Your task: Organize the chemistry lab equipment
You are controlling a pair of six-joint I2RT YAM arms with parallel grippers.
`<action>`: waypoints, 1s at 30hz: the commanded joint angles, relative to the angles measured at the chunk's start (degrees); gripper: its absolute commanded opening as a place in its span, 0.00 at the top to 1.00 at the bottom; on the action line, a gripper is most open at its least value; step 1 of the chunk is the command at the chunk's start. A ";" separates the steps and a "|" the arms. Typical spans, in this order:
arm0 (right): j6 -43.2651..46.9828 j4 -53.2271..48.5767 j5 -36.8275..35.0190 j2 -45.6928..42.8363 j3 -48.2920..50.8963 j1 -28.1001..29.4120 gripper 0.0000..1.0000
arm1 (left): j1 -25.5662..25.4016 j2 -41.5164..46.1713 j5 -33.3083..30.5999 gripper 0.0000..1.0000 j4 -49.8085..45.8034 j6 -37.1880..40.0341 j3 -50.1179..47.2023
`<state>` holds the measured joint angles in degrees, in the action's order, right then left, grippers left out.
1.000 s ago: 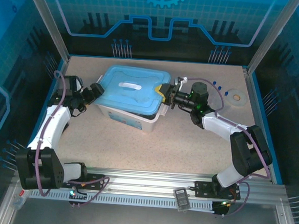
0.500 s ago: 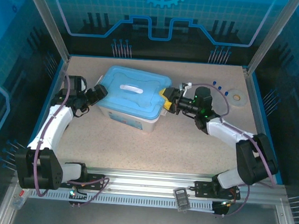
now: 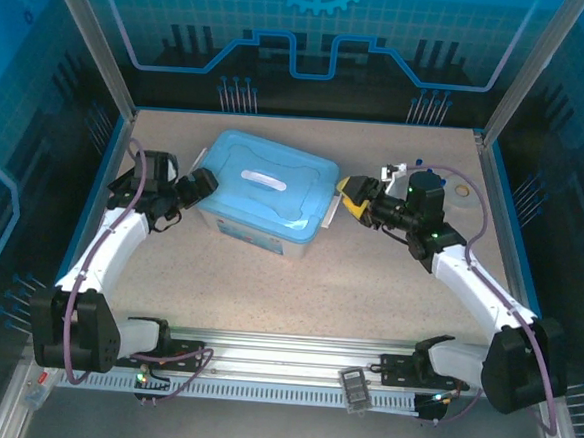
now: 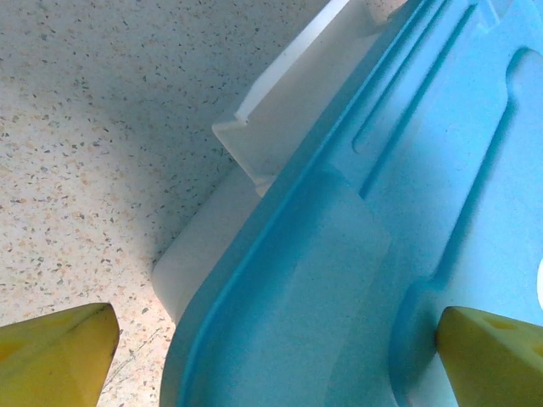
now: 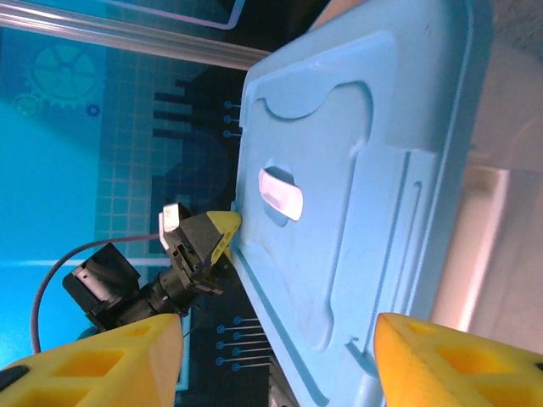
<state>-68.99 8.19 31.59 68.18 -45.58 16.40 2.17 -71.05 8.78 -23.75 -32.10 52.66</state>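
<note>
A speckled beige table (image 3: 267,287) sits inside a blue-lit enclosure. At its centre is a white storage box (image 3: 270,240) with its light-blue lid (image 3: 269,185) on. The left gripper (image 3: 199,185) hovers at the box's left corner, jaws wide apart and empty. The right gripper (image 3: 355,197) is just off the right side, jaws apart and empty. Behind the right arm, a blue tube cap (image 3: 417,165) peeks out near a white tape ring (image 3: 462,192).

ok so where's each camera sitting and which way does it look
Top external: above, behind the bases, facing down at the table; left arm, right arm, left pincer, right pincer.
Left wrist: at the box's left end, facing down at lid and table; own fingers.
Right wrist: right of the box, facing left across the lid; own fingers, left pincer beyond.
Shared: both wrist views see the lid.
</note>
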 commanded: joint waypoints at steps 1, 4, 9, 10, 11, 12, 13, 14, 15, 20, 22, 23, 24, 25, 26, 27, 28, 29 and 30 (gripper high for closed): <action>4.07 -5.40 -1.51 -1.23 1.19 -0.93 0.37 | -1.21 -0.07 -0.43 0.03 -4.30 0.29 -3.07; 4.30 -5.28 -1.28 -0.71 1.87 -0.93 0.37 | -1.35 0.02 -0.43 0.03 -4.29 0.28 -3.49; 5.72 -6.00 -2.60 -0.67 2.42 -0.88 0.36 | -1.90 0.71 -0.51 0.03 -3.98 -0.05 -4.38; 6.11 -6.26 -2.88 -0.64 2.56 -0.86 0.35 | -1.98 1.03 -0.51 0.03 -3.81 -0.22 -4.73; 6.24 -6.34 -3.10 -0.61 2.67 -0.84 0.34 | -2.04 1.36 -0.51 0.03 -3.56 -0.37 -5.12; 6.24 -6.17 -3.12 -0.47 2.91 -0.85 0.33 | -2.08 1.80 -0.58 0.03 -3.29 -0.59 -5.57; 6.17 -5.78 -3.12 -0.29 3.13 -0.76 0.32 | -2.17 2.17 -0.73 0.03 -3.16 -0.81 -5.95; 6.15 -5.42 -2.95 -0.01 3.31 -0.67 0.31 | -2.17 2.50 -0.84 0.03 -3.15 -0.95 -6.27; 6.15 -5.30 -2.79 0.32 3.39 -0.59 0.30 | -2.17 3.02 -0.94 0.03 -3.15 -1.21 -6.63; 7.28 -6.23 -3.45 0.87 3.04 -0.23 0.23 | -2.52 7.07 -1.72 0.04 -2.43 -2.77 -9.15; 7.73 -6.57 -4.21 1.01 3.00 0.13 0.20 | -2.54 8.52 -2.01 0.04 -2.95 -3.15 -9.67; 7.84 -6.60 -4.34 1.14 2.95 0.24 0.20 | -2.57 9.04 -2.01 0.04 -3.06 -3.26 -9.86; 7.98 -6.45 -4.43 1.39 2.95 0.45 0.20 | -2.61 9.69 -1.92 0.04 -3.27 -3.45 -10.10; 8.00 -6.35 -4.44 1.70 2.87 0.64 0.19 | -2.68 10.38 -1.92 0.04 -3.50 -3.62 -10.31; 8.08 -6.22 -4.44 1.93 2.87 0.86 0.19 | -2.70 10.85 -1.83 0.04 -3.65 -3.89 -10.59; 8.08 -5.93 -4.35 2.35 2.84 1.06 0.19 | -2.79 11.55 -1.81 0.04 -3.83 -4.10 -10.78; 8.08 -5.61 -4.27 2.65 2.85 1.17 0.19 | -2.88 12.16 -1.83 0.04 -4.09 -4.29 -11.04; 8.04 -5.38 -4.18 2.90 2.80 1.22 0.19 | -2.96 12.77 -1.83 0.04 -4.28 -4.46 -11.24; 8.00 -5.13 -4.18 3.17 2.93 1.30 0.19 | -3.13 13.43 -1.77 0.04 -4.33 -4.76 -11.56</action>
<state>-62.04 2.96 27.79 70.70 -43.05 16.97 -0.16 -59.11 7.25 -21.71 -36.18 43.16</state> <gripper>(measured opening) 0.809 0.963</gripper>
